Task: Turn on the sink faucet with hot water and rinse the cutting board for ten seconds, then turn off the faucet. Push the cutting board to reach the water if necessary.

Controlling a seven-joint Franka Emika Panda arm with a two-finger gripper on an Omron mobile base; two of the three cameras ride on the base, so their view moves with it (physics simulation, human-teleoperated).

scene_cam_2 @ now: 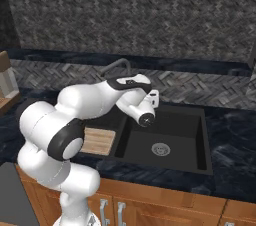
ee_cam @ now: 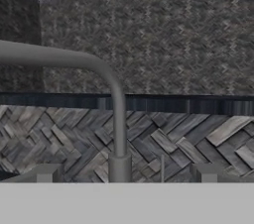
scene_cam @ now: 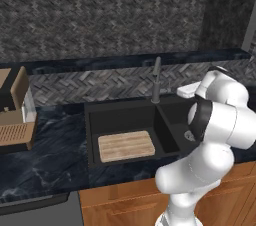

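cutting board (scene_cam: pixel 126 145): tan striped wood slab, rounded corners, flat in left basin of matte black sink (scene_cam: pixel 90 120), long axis left-right | sink faucet (ee_cam: pixel 118 119): grey curved tube, upright | gripper (ee_cam: pixel 126 173): spread wide, holding nothing

The large matte black double-basin sink (scene_cam: pixel 95 120) is set into the dark marbled stone counter (scene_cam: pixel 45 155), with the slim grey metal faucet (scene_cam: pixel 156 82) standing behind its central divider, before the herringbone tiled wall (scene_cam: pixel 100 15). The light tan rectangular wooden cutting board (scene_cam: pixel 126 145) lies flat in the left basin; the round silver drain (scene_cam_2: pixel 160 148) sits in the right basin. A brown-and-tan appliance with a slatted tray (scene_cam: pixel 15 115) stands on the counter well left of the sink.
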